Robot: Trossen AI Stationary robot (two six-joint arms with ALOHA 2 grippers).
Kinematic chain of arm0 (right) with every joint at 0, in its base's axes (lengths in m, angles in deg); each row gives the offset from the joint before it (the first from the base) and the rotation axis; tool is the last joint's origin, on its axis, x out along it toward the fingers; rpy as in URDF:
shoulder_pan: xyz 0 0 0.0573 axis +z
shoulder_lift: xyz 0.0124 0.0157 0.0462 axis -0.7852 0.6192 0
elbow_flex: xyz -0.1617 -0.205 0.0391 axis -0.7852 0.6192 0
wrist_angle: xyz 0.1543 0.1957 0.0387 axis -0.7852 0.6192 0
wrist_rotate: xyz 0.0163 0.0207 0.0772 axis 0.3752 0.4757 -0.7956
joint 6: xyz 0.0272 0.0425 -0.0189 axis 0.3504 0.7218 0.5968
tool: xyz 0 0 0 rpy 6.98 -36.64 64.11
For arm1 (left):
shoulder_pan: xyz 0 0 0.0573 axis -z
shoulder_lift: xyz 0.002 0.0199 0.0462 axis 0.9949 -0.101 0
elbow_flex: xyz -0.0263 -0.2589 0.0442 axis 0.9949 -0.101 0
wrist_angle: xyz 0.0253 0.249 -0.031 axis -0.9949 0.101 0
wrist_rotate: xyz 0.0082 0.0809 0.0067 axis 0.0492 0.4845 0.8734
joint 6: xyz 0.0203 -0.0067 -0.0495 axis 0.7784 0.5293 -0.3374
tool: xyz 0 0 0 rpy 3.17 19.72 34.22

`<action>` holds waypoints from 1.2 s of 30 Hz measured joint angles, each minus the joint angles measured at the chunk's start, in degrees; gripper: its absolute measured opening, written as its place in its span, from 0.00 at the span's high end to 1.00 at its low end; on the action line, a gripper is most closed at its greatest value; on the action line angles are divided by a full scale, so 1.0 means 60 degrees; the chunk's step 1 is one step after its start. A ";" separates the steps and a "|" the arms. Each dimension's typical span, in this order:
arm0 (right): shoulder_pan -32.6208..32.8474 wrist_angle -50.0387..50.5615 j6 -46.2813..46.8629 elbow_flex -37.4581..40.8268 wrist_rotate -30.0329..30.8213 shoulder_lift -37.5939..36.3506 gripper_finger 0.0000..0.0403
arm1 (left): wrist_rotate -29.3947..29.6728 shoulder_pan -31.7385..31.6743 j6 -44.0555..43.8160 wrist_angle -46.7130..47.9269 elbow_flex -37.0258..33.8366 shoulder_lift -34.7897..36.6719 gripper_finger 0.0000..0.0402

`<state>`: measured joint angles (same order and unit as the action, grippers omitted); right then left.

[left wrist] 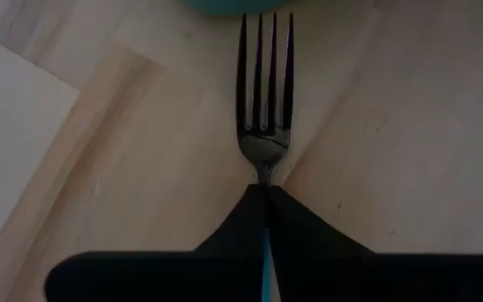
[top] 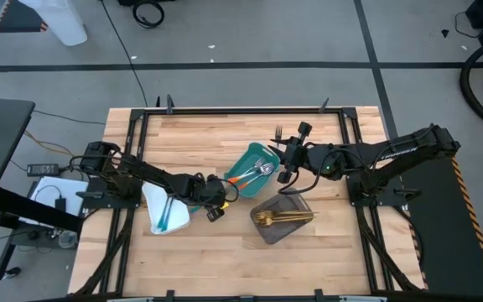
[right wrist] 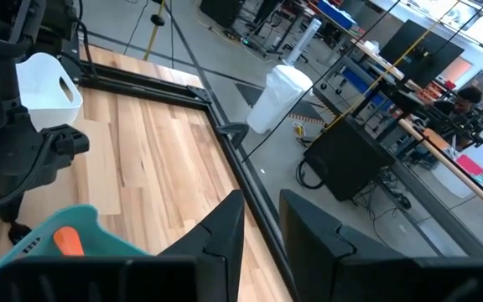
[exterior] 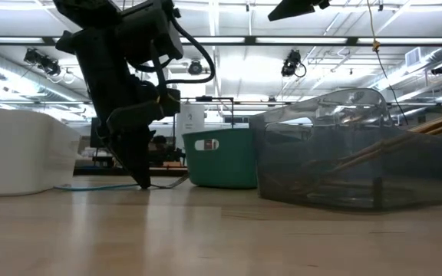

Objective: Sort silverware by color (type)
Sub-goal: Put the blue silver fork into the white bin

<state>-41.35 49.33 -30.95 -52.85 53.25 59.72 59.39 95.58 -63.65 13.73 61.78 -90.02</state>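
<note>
A fork (left wrist: pixel 265 92) with a silver head and a teal-blue handle lies on the wooden table, its tines pointing at the teal tray (top: pixel 248 159). My left gripper (left wrist: pixel 266 200) is shut on it, just off the teal tray's near left corner (top: pixel 222 193), its tips down at the tabletop (exterior: pixel 144 184). Orange-handled forks (top: pixel 254 172) lie in the teal tray. The white tray (top: pixel 166 211) holds teal-handled pieces and the grey tray (top: pixel 281 220) holds gold ones. My right gripper (right wrist: pixel 262 243) hangs raised above the teal tray's right side (top: pixel 288 161), open with nothing between its fingers. My left gripper pinches the fork at its neck (left wrist: pixel 265 178), right behind the head, between its two fingers; a strip of the teal handle (left wrist: pixel 267 256) shows between them. The fingers come steeply from above. The fork lies flat on the table, head sticking out past the fingertips.
The three trays sit close together mid-table: white at the left (exterior: pixel 21 153), teal in the middle (exterior: pixel 221 157), clear grey at the right (exterior: pixel 359 153). Bare wood lies along the table's near edge and far side. A black frame rail (right wrist: pixel 225 134) borders the table.
</note>
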 joint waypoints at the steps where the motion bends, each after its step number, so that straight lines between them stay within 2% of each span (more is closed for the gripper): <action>1: 0.0000 0.0000 -0.0001 0.0000 0.0000 0.0004 0.78 | -0.0005 0.0004 0.0003 0.0008 0.0040 -0.0007 0.97; 9: 0.0000 0.0044 -0.0001 0.0000 -0.0004 0.0007 0.78 | -0.0587 0.0230 0.0037 0.0235 0.0610 0.0075 0.97; 16: 0.0002 0.0047 -0.0001 0.0000 -0.0182 0.0007 0.78 | -0.0196 0.0442 -0.0011 0.1578 0.1437 0.0184 0.97; 25: 0.0000 0.0055 -0.0018 0.0000 -0.0182 0.0007 0.78 | -0.0098 0.0977 -0.0026 0.2053 0.2319 0.0606 0.97; 28: 0.0004 0.0095 -0.0019 0.0000 -0.0182 0.0007 0.78 | 0.0219 0.1251 -0.0384 0.2412 0.2476 0.0947 0.97; 36: 0.0000 -0.0358 -0.0577 0.0000 -0.0182 0.0007 0.78 | 0.1826 0.2149 -0.2294 0.3808 0.2505 0.1897 0.97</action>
<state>-41.35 47.19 -34.41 -52.85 52.16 59.77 70.35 108.48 -77.41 36.58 76.81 -78.64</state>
